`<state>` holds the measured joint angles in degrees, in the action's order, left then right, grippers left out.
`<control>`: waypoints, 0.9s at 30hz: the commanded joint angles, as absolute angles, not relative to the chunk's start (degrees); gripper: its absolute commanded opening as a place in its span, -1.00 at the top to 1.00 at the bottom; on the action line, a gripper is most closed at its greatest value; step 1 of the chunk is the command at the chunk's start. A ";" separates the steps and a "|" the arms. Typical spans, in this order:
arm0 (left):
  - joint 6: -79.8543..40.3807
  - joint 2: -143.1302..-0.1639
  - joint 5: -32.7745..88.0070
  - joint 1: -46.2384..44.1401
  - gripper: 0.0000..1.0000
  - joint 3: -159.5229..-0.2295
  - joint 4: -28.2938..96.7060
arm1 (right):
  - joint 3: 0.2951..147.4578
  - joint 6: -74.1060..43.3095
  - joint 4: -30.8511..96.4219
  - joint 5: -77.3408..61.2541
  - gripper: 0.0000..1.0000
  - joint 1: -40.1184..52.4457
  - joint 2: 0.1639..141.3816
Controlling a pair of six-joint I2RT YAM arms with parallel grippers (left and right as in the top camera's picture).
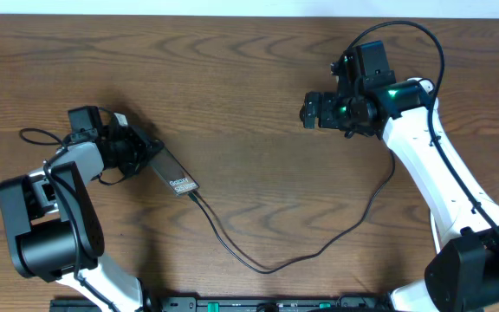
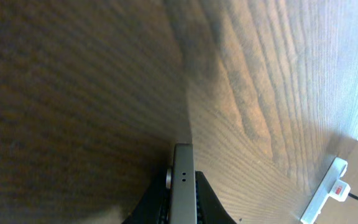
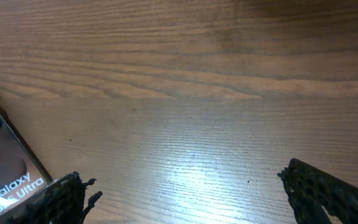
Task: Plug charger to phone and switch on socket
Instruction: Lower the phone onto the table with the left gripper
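Toward the left edge of the table (image 1: pixel 249 69), overhead, the left gripper (image 1: pixel 150 161) is clamped on the phone (image 1: pixel 175 178). The charger (image 1: pixel 267 267) seems already seated in its end, and the socket is visible from the left wrist. Left wrist: the phone stands edge-on between the fingers, the socket (image 2: pixel 327 191) near a table edge. Right wrist: the right gripper (image 3: pixel 188 190) is spread wide, empty, over bare wood. Switching looks next, so that arm must find and press the socket's switch.

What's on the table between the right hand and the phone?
In the overhead view, only bare table lies between the right hand and the phone; the charger loops clear of it, nearer the arm bases.
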<state>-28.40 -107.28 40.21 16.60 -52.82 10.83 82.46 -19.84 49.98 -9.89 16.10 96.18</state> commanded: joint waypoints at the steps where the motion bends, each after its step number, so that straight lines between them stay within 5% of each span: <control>1: -28.08 -107.37 35.20 16.53 0.82 -52.71 13.47 | 82.70 -18.76 50.15 -9.34 -0.99 16.71 96.23; 6: -28.08 -107.37 35.24 16.53 0.37 -52.71 13.47 | 82.70 -18.76 50.13 -9.32 -0.99 16.93 96.25; 14: -28.08 -107.37 35.24 16.53 0.16 -52.71 13.91 | 82.70 -18.76 50.15 -9.32 -0.99 16.97 96.25; 27: -28.03 -107.37 28.84 16.53 0.12 -52.71 20.64 | 82.70 -18.76 50.15 -9.34 -0.99 16.97 96.27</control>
<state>-28.45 -105.23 37.39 16.40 -54.46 18.50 82.46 -19.84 50.00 -9.58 16.49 96.18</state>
